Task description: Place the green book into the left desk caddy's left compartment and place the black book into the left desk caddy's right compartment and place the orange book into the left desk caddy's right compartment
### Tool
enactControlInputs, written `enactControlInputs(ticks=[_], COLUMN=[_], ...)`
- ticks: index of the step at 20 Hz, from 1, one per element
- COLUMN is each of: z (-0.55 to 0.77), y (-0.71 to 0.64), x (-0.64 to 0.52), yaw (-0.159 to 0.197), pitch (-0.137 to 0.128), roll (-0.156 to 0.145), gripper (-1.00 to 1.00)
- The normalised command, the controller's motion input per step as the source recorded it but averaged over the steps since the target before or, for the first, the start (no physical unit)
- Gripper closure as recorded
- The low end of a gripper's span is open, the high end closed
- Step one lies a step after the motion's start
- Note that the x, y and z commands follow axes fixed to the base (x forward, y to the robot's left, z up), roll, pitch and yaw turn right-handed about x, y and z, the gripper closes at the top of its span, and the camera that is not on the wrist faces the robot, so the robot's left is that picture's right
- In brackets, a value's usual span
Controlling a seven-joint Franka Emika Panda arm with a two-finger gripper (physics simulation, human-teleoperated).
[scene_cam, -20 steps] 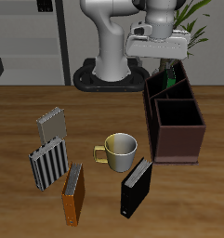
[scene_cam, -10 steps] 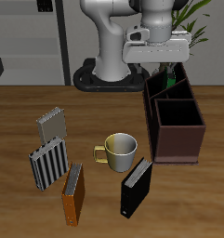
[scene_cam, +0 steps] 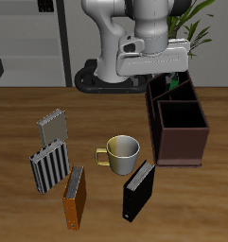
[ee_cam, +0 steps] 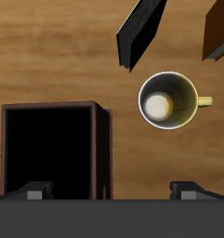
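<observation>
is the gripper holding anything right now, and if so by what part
Nothing is held. In the wrist view the gripper is open with only part of the dark box and bare table between its fingertips. The black book and orange book are on the table, untouched.

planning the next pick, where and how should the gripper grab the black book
The black book stands upright near the table's front edge, close to the mug but apart from it. Probably best: come straight down with the gripper and pinch across its narrow width, one finger on each cover, around its middle or the end away from the mug, where there is free table.
</observation>
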Motion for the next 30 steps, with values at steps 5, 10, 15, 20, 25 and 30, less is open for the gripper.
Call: enactControlInputs(ticks=[5, 10, 15, 20, 25, 30], z=[-0.06, -0.13, -0.01, -0.02, 0.02, -0.06], y=[-0.06, -0.26, -0.22, -0.21, 0.04, 0.0], x=[0.4, 0.32, 0.25, 0.54, 0.46, 0.47], yaw=[0.033, 0.024, -0.038, -0.095, -0.028, -0.001], pitch=[-0.014, 0.043, -0.018, -0.009, 0.002, -0.003], roll=[0.022, 0.028, -0.05, -0.108, 0.011, 0.036], gripper=[-1.0, -1.0, -1.0, -1.0, -1.0, -1.0])
